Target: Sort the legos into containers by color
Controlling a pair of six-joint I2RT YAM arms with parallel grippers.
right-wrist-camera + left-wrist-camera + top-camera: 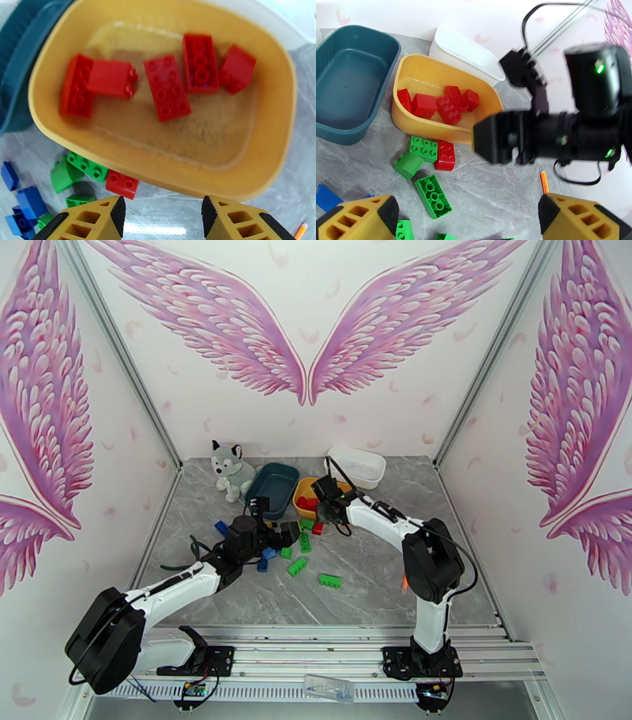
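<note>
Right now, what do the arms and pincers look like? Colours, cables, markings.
The left arm and right arm: white links, black joint housings, loose black cables. The left pincer and right pincer: yellow ribbed fingers with black pads. Two green lights glow on the right arm's black housing.

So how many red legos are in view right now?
6 red legos: five inside the yellow tub; the sixth on the table just outside it, beside a green brick. Others may be hidden.

Bright, even light falls from above, and shadows are soft and faint. The yellow tub (276,118) has a pale sheen on its floor (right wrist view). The right arm (553,136) is blurred in the left wrist view.
</note>
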